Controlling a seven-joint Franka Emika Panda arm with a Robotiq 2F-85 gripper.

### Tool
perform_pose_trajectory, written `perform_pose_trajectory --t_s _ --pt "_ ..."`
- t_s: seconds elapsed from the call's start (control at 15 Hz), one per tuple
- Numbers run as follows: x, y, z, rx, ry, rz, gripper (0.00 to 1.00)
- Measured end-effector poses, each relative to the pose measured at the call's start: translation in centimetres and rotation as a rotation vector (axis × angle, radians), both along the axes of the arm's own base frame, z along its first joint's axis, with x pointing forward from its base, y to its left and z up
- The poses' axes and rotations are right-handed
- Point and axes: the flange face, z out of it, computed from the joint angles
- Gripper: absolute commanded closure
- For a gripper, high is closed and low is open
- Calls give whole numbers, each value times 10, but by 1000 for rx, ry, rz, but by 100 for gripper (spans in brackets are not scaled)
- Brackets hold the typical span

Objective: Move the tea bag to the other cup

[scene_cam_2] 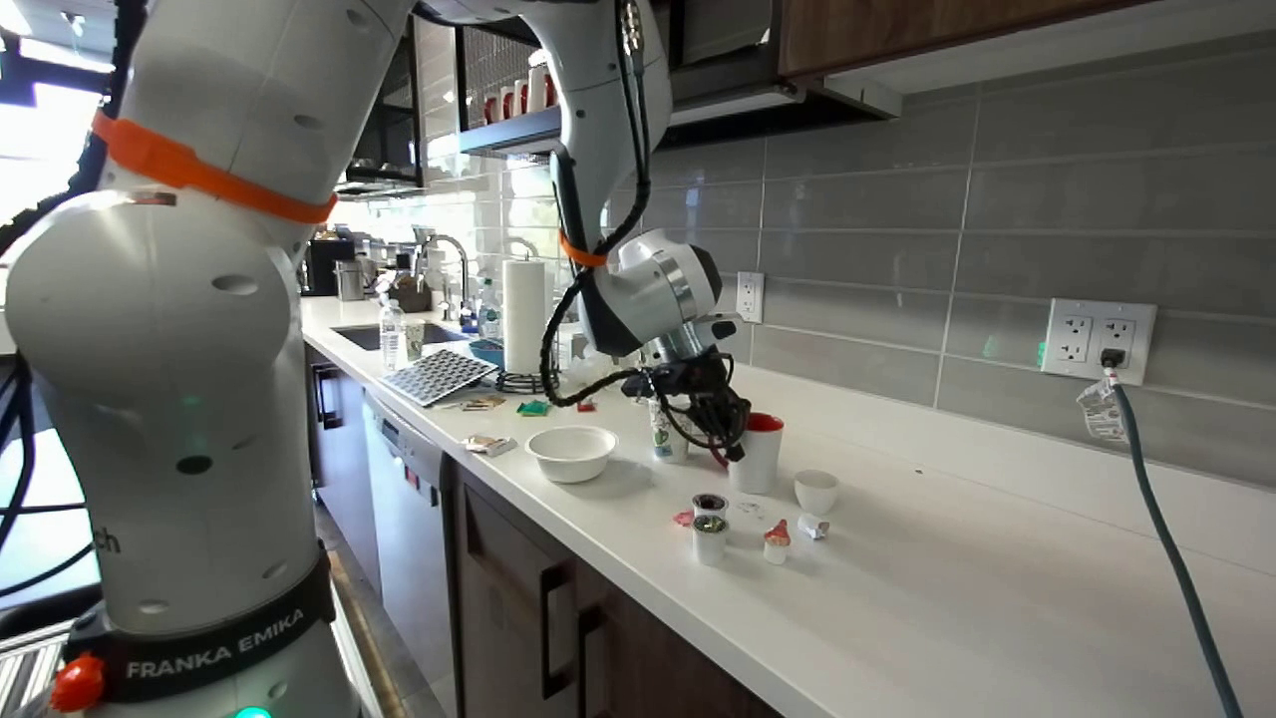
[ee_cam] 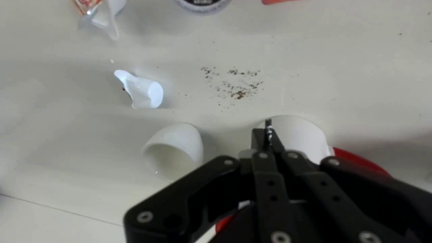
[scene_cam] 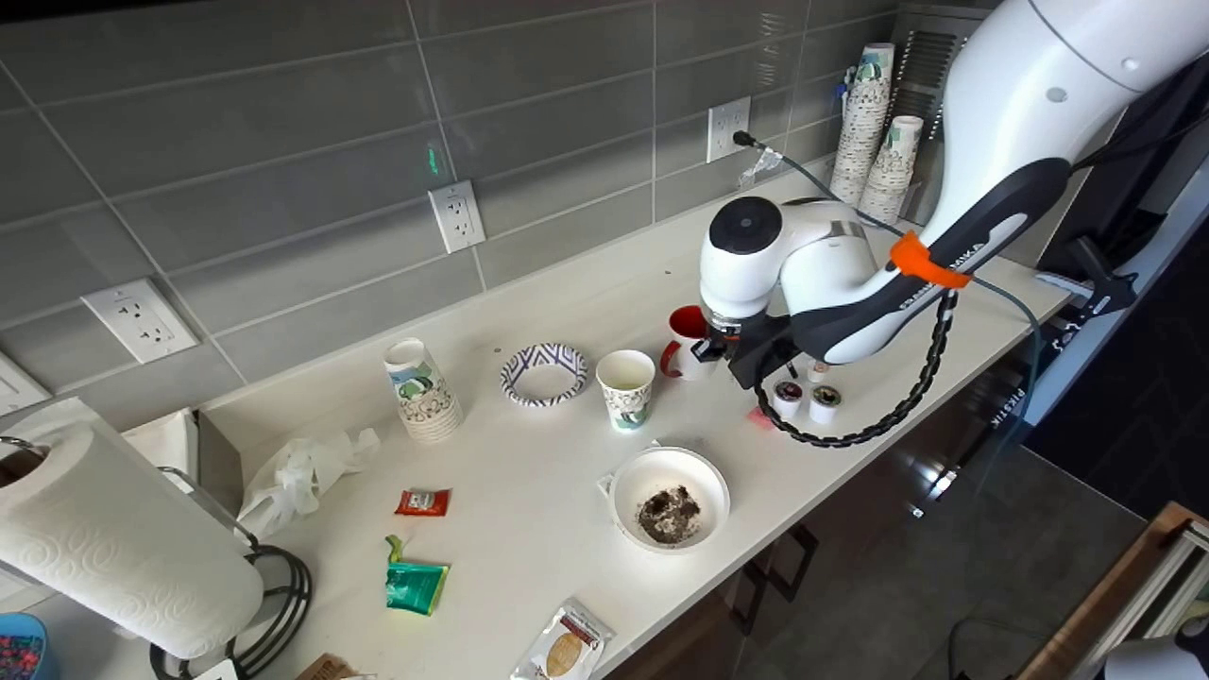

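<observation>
My gripper (ee_cam: pixel 268 137) is closed; whether on the tea bag I can't tell. The red-handled mug (scene_cam_2: pixel 761 467) stands just beside it, the paper cup (scene_cam: pixel 627 392) farther off.

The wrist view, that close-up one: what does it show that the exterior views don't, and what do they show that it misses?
Only the wrist view shows the gripper plainly closed, with a shiny sliver at its tips, too small to identify.

Only the exterior views show the long white arm, the paper towel roll, the white bowl and the wall outlets.

Shared by all: the gripper itself, the white mug with a red handle and the counter.
</observation>
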Motion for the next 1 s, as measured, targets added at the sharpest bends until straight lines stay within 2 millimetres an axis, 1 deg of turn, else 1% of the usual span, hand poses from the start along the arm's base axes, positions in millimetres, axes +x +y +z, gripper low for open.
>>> perform_pose_trajectory --t_s 0.2,0.47,1.0 --pt "4 -7 12 -9 2 -10 100" --pt "8 -13 22 -19 -1 -11 100" --pt "14 -8 47 -18 -28 8 100"
